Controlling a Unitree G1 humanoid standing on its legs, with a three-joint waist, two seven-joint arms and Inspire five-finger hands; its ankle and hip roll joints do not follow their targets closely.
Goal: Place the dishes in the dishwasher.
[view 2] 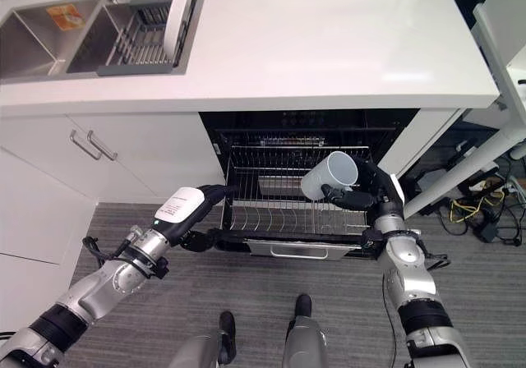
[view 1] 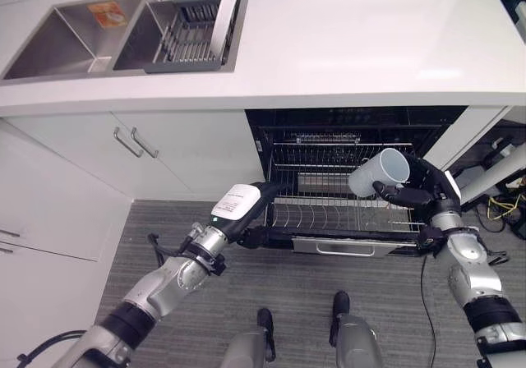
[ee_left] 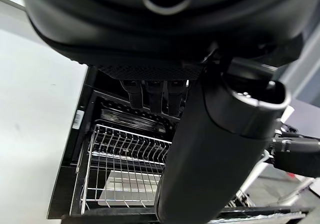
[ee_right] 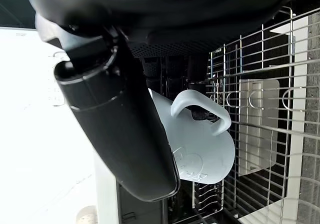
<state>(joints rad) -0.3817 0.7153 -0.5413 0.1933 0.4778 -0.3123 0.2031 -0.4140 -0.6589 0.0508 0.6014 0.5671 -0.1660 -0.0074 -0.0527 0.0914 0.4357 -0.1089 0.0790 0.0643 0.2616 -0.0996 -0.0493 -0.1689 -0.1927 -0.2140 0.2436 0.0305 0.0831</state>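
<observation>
Dishwasher (view 1: 345, 121) under the white desk (view 1: 353, 39) stands open, its wire rack (view 1: 329, 212) pulled out over the grey floor (view 1: 312, 286). A flat white insert (ee_right: 257, 126) lies on the bottom of the rack. The right robot hand (view 1: 407, 194) has its fingers and thumb curled round a white mug (view 1: 380, 172), gripping it by the handle side; the mug is held tilted on its side, mouth toward the dishwasher's right wall, above the right part of the rack and not resting on it. The left robot hand (view 1: 246, 208) is at the rack's left front corner with fingers straight and holds nothing. Up on the desk, the sink (view 1: 74, 39) has a dark drying rack (view 1: 189, 35) in its right basin, with a white plate (view 1: 223, 19) standing on edge in it.
</observation>
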